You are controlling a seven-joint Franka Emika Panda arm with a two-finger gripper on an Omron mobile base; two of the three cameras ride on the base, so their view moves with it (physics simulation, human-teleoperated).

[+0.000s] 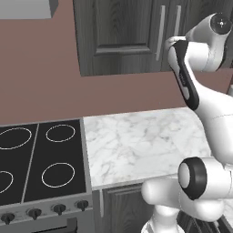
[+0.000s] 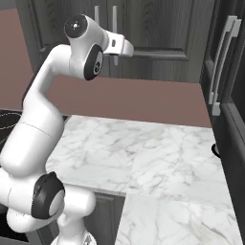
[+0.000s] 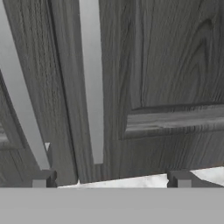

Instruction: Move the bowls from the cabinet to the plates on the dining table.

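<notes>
Two fingertips of the gripper [image 3: 111,181] stand wide apart, empty, facing the cabinet [image 3: 175,65] handles [image 3: 92,78].

A simulated kitchen corner. A white marble counter [image 1: 136,141] with grey veins runs along a plain reddish-brown wall [image 1: 41,68]. To the counter's left sits a black stove [image 1: 41,159] with white ring burners and a row of dark knobs [image 1: 45,210] along its grey front. A pale grey hood [image 1: 27,8] hangs above it. Below the counter are dark grey cupboards [image 1: 123,205]. At the right end stands a tall dark grey unit [image 2: 229,95] with long silver handles.
</notes>
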